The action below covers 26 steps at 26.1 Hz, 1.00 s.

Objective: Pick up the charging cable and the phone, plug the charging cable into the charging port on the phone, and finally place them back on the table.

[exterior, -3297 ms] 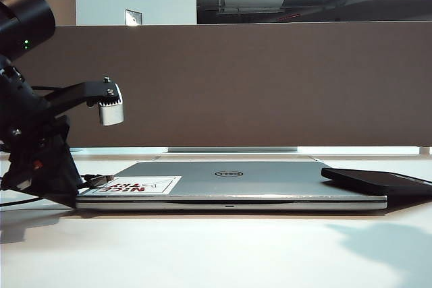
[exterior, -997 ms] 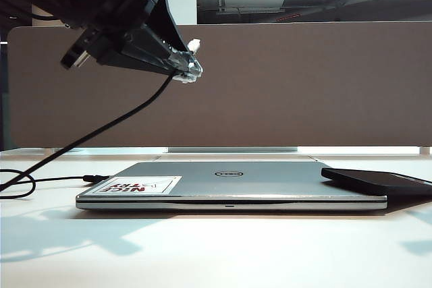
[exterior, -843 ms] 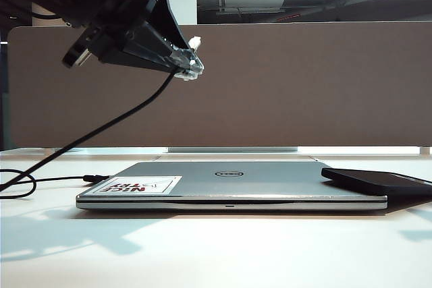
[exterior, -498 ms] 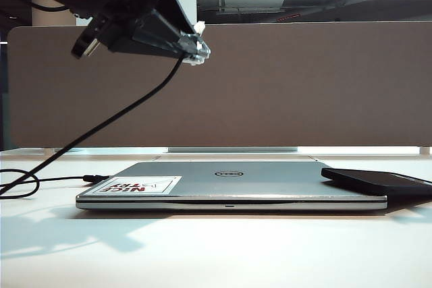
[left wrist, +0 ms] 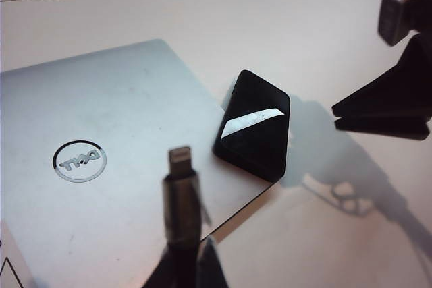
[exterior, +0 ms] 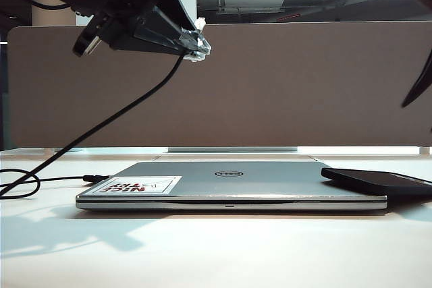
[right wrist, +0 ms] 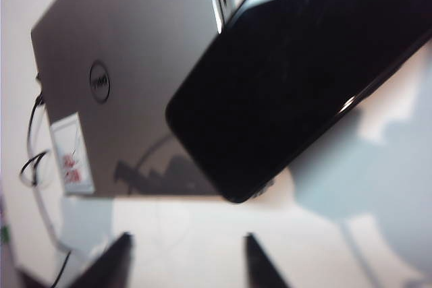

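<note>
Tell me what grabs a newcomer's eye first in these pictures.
The left end effector, raised high above the table, grips the charging cable, whose cord droops to the tabletop. Below lies a silver laptop, with the phone resting partly on its corner. The right end effector hovers open near the phone.

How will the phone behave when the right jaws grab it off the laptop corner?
The phone is glossy, so likely slippery. It lies partly on the laptop and overhangs the corner, so a push may tip it. It looks thin and rigid. The right gripper hovers open nearby.
</note>
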Motion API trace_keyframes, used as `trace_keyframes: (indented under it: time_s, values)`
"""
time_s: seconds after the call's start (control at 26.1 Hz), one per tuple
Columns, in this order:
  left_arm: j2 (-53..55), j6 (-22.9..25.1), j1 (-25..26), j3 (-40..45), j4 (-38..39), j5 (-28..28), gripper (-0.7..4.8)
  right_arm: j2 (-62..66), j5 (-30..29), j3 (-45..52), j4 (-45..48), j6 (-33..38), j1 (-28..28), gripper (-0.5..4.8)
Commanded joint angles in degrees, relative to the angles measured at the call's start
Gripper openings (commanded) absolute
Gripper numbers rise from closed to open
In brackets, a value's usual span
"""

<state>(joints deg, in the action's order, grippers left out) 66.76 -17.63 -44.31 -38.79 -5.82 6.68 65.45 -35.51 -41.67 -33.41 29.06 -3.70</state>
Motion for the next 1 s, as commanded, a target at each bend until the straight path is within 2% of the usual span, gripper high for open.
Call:
trace_keyframes:
  time_s: [0.04, 0.12, 0.23, 0.42, 1.0]
  values:
    - [-0.22, 0.04, -0.02, -0.44, -0.94, 0.17, -0.06, 3.10, -4.46, -0.13, 0.66, -0.07, 0.07, 3.48]
    - [-0.22, 0.04, -0.02, -0.44, -0.92, 0.17, -0.06, 5.33, -3.06, -0.13, 0.66, -0.63, 0.07, 3.61]
    - [-0.22, 0.07, -0.02, -0.44, -0.92, 0.17, -0.06, 5.90, 2.73, -0.11, 0.92, -2.54, 0.07, 3.61]
    - [-0.22, 0.09, -0.02, -0.44, -0.92, 0.17, -0.06, 6.23, 4.76, -0.04, 2.36, -5.16, 0.07, 3.66]
    - [-0.22, 0.11, -0.02, -0.44, -0.92, 0.17, -0.06, 15.56, 1.88, 0.02, 9.66, -5.09, 0.07, 3.66]
